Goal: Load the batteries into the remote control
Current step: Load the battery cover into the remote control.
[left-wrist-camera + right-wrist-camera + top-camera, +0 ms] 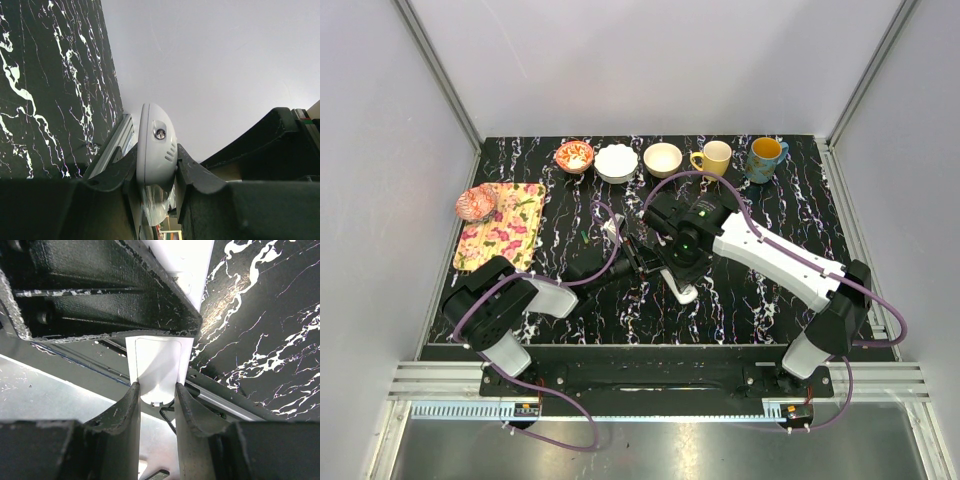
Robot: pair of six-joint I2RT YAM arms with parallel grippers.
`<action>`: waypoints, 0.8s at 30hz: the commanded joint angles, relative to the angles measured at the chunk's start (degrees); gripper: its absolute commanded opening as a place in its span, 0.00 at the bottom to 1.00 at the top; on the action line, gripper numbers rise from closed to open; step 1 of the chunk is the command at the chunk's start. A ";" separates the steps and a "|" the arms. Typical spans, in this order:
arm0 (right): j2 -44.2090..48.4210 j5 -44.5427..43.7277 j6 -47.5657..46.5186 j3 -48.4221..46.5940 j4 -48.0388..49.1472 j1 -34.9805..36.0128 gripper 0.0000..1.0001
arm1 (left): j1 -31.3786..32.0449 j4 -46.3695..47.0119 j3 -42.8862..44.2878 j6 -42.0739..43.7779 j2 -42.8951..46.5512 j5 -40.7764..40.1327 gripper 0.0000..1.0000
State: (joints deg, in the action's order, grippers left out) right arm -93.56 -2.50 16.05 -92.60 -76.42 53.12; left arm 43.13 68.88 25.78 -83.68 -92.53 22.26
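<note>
The white remote control [156,145] is held up off the black marbled table [800,200], gripped by both arms at the table's middle. My left gripper [156,151] is shut on its rounded end, where a small lens shows. My right gripper [156,386] is shut on the other end of the remote control [157,362], whose flat panel with a small clip faces the camera. In the top view that end [683,291] pokes out below the right gripper [672,268], with the left gripper [642,256] just to its left. A small green battery lies on the table behind the left arm.
Along the back edge stand a patterned bowl [574,155], two white bowls [616,162] [663,158], a yellow mug [713,158] and a blue mug [764,157]. A floral cloth [502,225] and a pink object [475,203] lie at the left. A small white piece [612,230] sits by the left arm.
</note>
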 commanded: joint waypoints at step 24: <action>1.98 -2.34 0.20 -0.13 4.00 -1.27 0.49 | 0.63 21.20 1.38 -1.84 1.39 3.49 0.00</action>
State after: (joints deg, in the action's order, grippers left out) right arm -93.30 -2.94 16.08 -92.58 -75.66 52.69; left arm 43.22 69.14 25.80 -83.85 -92.53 23.75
